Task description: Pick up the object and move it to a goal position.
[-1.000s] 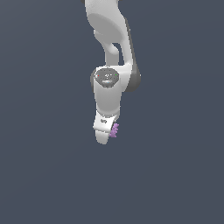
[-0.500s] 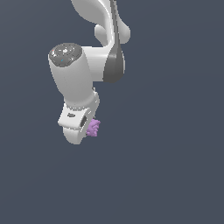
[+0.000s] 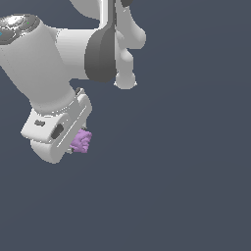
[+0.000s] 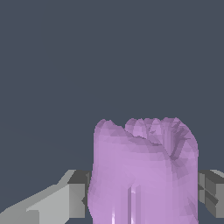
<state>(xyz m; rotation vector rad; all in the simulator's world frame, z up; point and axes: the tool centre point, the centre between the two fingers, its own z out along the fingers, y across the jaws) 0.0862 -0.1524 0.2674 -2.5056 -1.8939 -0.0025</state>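
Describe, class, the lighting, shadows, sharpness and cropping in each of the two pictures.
Exterior view: flat, even light, no cast shadows on the plain grey backdrop; a bright highlight on the arm; the purple object is sharp but small. Wrist view: the object fills the lower middle of the frame, faceted, cropped at the edge, with pale streaks; gripper fingers flank it.

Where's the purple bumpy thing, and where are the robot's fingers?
purple bumpy thing [image 4: 144, 170], wrist view, middle of its lumpy front.
purple bumpy thing [image 3: 81, 141], exterior view, its exposed side.
fingers [image 4: 77, 199], wrist view, one grey fingertip's face.
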